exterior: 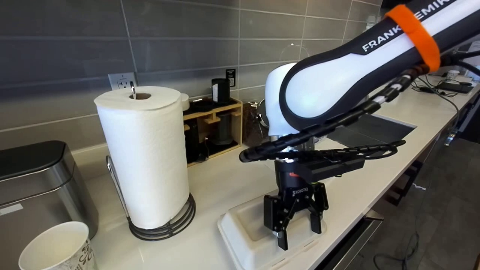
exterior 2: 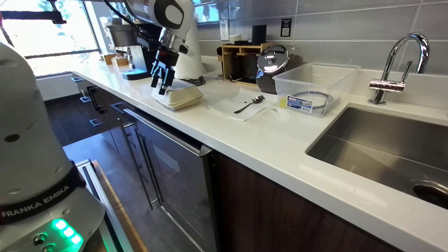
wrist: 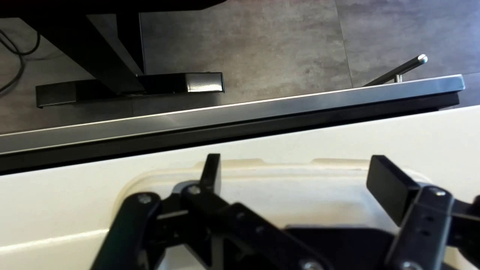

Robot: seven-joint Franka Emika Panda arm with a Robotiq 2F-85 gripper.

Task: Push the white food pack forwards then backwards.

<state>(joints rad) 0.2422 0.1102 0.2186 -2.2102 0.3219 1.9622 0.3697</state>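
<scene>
Your gripper point(exterior: 299, 237) is released, its two fingers point(wrist: 390, 185) spread well apart and pointing down over the pack point(exterior: 255, 240). In the wrist view one finger is nearer each end of the pack, and both tips overlap its side toward the counter's edge. You cannot tell from these views whether either finger touches it.

The pack lies flat on the counter point(exterior: 210, 198), closed, lid side up, near the front edge, with its long side running roughly along that edge.

In an exterior view your arm point(exterior: 322, 90), an orange band point(exterior: 416, 37) around it, comes in from the upper right and bends down to the gripper. Near the pack but apart from it, you see the roll point(exterior: 146, 161) upright on its wire holder point(exterior: 161, 233). A bin point(exterior: 37, 191) stands at the picture's left, a cup point(exterior: 56, 247) in the lower corner. By the wall is a wooden rack point(exterior: 240, 123) with black items on it.

In an exterior view a spoon point(exterior 2: 257, 100) lies on a white sheet point(exterior 2: 227, 109) near the pack. A clear tub point(exterior 2: 297, 89) stands between the sheet and the sink point(exterior 2: 392, 129), with a dark round vessel point(exterior 2: 267, 82) just beside it. The tap point(exterior 2: 386, 85) rises behind the sink.
</scene>
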